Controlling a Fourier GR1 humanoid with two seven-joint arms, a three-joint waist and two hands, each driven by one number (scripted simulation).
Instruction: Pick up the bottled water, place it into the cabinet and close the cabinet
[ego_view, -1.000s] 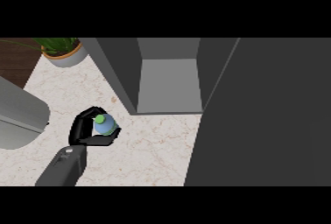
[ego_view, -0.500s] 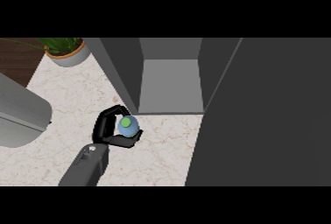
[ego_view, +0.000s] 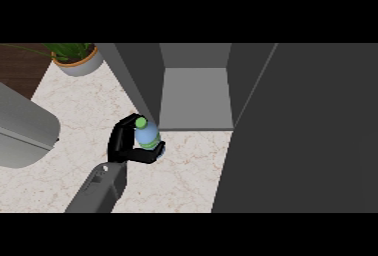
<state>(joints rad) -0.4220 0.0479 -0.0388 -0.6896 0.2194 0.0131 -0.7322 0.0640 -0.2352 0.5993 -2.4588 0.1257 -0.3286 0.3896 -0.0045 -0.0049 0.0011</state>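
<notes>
The bottled water (ego_view: 146, 135) is pale blue with a green cap and a green band. My left hand (ego_view: 119, 145) is shut on it, fingers curled round its left side and thumb under it. The bottle is held just above the marble counter (ego_view: 177, 175), tilted a little, right at the front left corner of the open cabinet (ego_view: 196, 100). The cabinet's grey inner floor shows bare. Its dark door (ego_view: 310, 130) stands swung open at the right. My right hand does not show.
A potted green plant (ego_view: 76, 60) stands at the back left of the counter. A large grey rounded appliance (ego_view: 22, 130) fills the left edge. The cabinet's left wall (ego_view: 136, 80) rises right behind the bottle.
My left hand has carried the bottle up and to the right, from the open counter to the front left corner of the cabinet opening.
</notes>
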